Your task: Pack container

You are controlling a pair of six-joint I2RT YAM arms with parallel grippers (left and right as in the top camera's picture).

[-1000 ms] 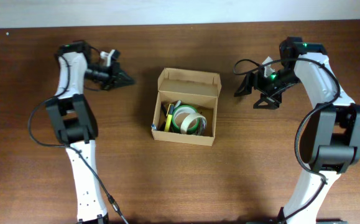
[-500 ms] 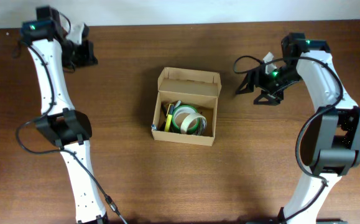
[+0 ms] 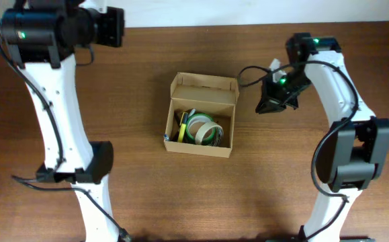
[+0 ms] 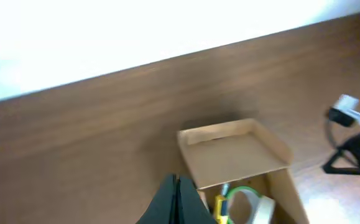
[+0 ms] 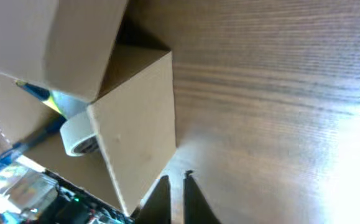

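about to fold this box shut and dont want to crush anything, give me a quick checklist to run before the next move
1. Flap free to fold: ok. The flap stands up at the back of the box with nothing on it.
2. Contents below the rim: cannot tell. A tape roll and a yellow thing lie inside, but their height is unclear.
3. Nothing in the left tool: ok. It is shut on nothing, off to the box's back left.
4. Nothing in the right tool: ok. It is nearly shut and empty.
5. Right tool clear of the box wall: cannot tell. It sits close beside the box.
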